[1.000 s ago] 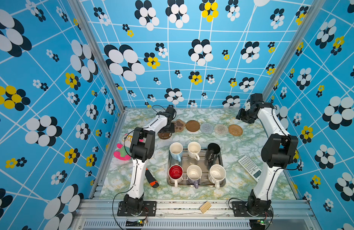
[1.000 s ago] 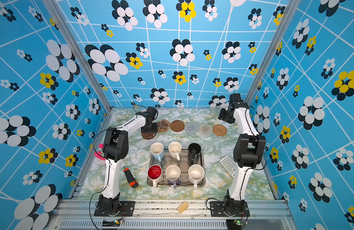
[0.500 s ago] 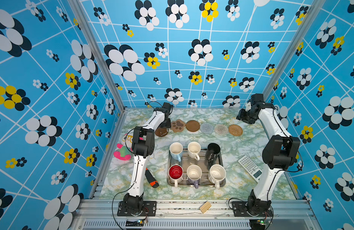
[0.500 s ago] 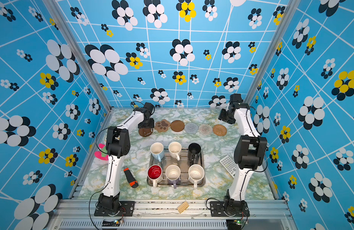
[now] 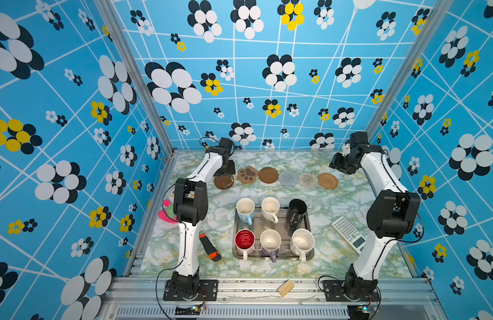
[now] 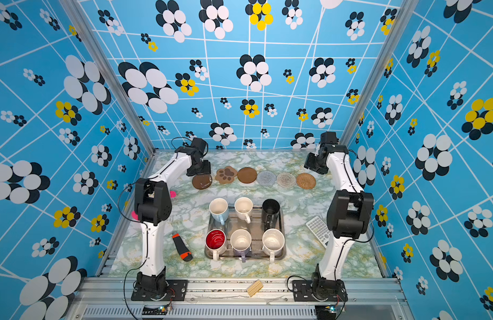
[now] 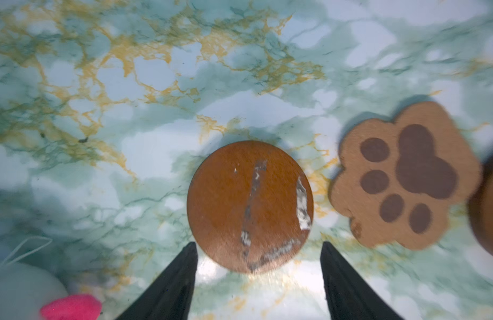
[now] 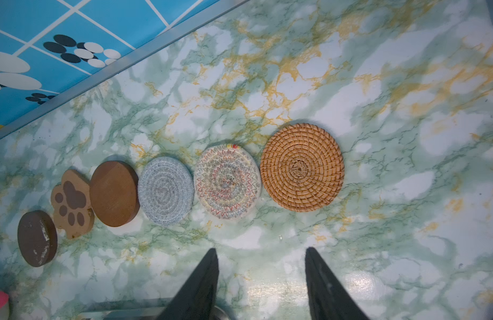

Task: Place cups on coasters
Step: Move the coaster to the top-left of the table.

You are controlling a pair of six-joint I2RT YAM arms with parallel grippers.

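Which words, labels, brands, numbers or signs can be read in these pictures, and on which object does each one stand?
No text can be read in any view.
White and grey calculator: key markings too small to read.
Orange and black hand tool: no legible label.
Tan paw-shaped wooden coaster: only dark pad shapes, no letters.
Dark brown round coaster: pale scuffs, not writing.

Tabletop (image 8: pixel 406 83): glossy marble-print surface in green, white and gold, with glare spots. Scuffed dark brown disc (image 7: pixel 249 206): matt wood with pale scrapes where the finish is worn. Paw-shaped coaster (image 7: pixel 406 177) and second brown disc (image 8: pixel 113 194): smooth, matt wood. Grey coaster (image 8: pixel 165 190) and whitish coaster (image 8: pixel 227 181): coiled cloth cord, the whitish one with coloured zigzag stitching. Round tan coaster (image 8: pixel 301 167): rough woven rattan. Tray (image 5: pixel 258 225): shiny metal. Red-lined mug (image 5: pixel 244 240): glossy glaze.
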